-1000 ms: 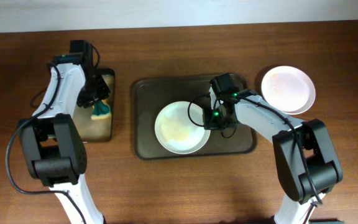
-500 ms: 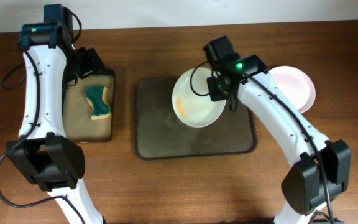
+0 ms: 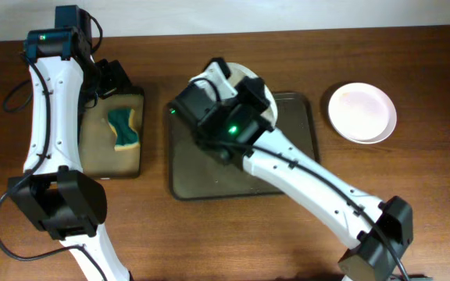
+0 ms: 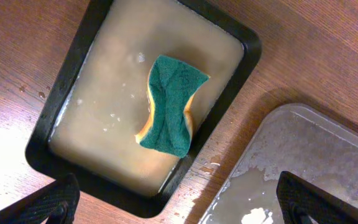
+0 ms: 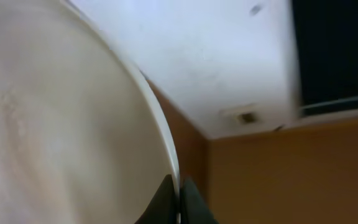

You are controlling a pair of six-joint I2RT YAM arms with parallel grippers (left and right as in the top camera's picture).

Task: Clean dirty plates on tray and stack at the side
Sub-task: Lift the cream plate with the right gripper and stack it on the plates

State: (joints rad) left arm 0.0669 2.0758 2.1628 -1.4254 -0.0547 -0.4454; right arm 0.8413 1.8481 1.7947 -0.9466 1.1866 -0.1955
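My right gripper (image 5: 179, 202) is shut on the rim of a white plate (image 5: 55, 124) and holds it tilted high above the tray; its camera looks up at the ceiling. From overhead the plate (image 3: 244, 73) shows only partly behind the raised right wrist. The dark tray (image 3: 190, 176) below has a wet film and no plate on it. A white plate (image 3: 362, 112) sits on the table to the right. My left gripper (image 4: 185, 208) hangs open, with nothing in it, over the small tray.
A green and yellow sponge (image 4: 169, 106) lies in murky water in a small black-rimmed tray (image 4: 61, 118) left of the big tray. The raised right arm (image 3: 303, 179) crosses over the big tray.
The right arm lifted the plate off the tray, high up. The left gripper opened, left the sponge in the small tray and rose.
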